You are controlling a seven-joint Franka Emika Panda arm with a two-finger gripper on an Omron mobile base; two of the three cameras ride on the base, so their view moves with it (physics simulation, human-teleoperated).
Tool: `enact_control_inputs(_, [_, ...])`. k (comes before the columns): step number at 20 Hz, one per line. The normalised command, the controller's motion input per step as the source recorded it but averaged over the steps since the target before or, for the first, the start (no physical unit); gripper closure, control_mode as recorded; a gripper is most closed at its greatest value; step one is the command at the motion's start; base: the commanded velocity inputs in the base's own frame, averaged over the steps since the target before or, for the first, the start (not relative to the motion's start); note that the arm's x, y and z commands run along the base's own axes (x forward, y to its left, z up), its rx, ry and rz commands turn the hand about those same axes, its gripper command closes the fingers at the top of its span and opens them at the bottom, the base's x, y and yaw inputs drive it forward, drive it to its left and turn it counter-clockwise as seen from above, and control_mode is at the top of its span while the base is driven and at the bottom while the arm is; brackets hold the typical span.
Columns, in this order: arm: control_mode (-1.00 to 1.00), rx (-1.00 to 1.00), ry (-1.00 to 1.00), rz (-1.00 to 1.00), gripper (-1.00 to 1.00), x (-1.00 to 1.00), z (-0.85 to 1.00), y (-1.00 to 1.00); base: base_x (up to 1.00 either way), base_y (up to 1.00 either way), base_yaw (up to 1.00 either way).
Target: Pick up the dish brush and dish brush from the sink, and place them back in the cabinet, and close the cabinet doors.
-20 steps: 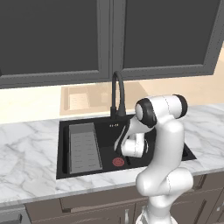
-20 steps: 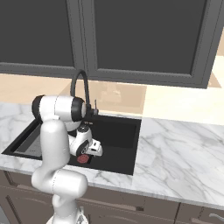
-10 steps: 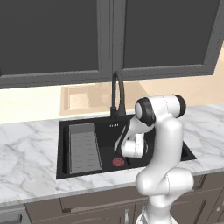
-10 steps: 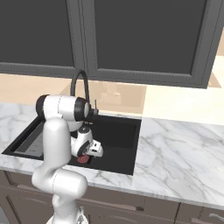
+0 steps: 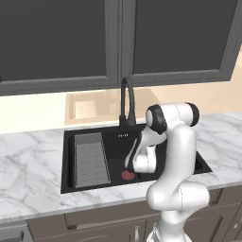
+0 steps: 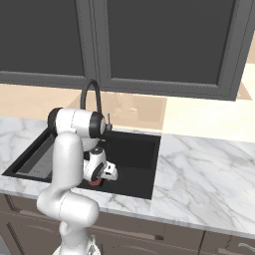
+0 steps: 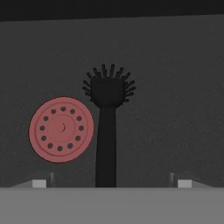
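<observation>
The 2-finger gripper (image 7: pixel 108 183) hangs inside the black rectangular sink (image 5: pixel 160 137) with its jaws spread wide and nothing between them; in the hand view the 2 finger tips (image 7: pixel 40 183) show far apart at the lower corners. Between them, on the dark basin floor, lies the black dish brush with a bristly round head (image 7: pixel 106 127), its straight handle running from the lower middle of that view up to the head. No finger touches the brush. Just beside the brush head, apart from it, sits the red round perforated drain disc (image 7: pixel 61 129); it also shows next to the hand in the left base view (image 5: pixel 127 175).

The white arm (image 5: pixel 172 160) bends down from above the counter into the basin. A grey ribbed rack insert (image 5: pixel 90 159) fills the sink's left part, and the black arched faucet (image 5: pixel 126 101) rises behind the basin. White veined marble counter (image 6: pixel 204 169) surrounds the sink. Above, 2 dark-panelled wall cabinet doors (image 5: pixel 175 38) stand shut.
</observation>
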Motion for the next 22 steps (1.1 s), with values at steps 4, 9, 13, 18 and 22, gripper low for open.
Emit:
enact_control_inputs(4, [-1.0,0.0,0.0,0.0,-1.0,0.06,-0.14,0.03,0.0,0.0,0.0])
enact_control_inputs(9, [-1.0,0.0,0.0,0.0,-1.0,0.06,-0.15,0.06,0.0,0.0,0.0])
enact_control_inputs(13, [-1.0,0.0,0.0,0.0,-1.0,0.03,-0.16,0.11,0.0,0.0,0.0])
enact_control_inputs(18, [-1.0,0.0,0.0,0.0,-1.0,0.05,-0.15,0.17,0.0,0.0,0.0])
enact_control_inputs(22, [-1.0,0.0,0.0,0.0,-1.0,0.01,-0.1,0.1,0.0,0.0,0.0])
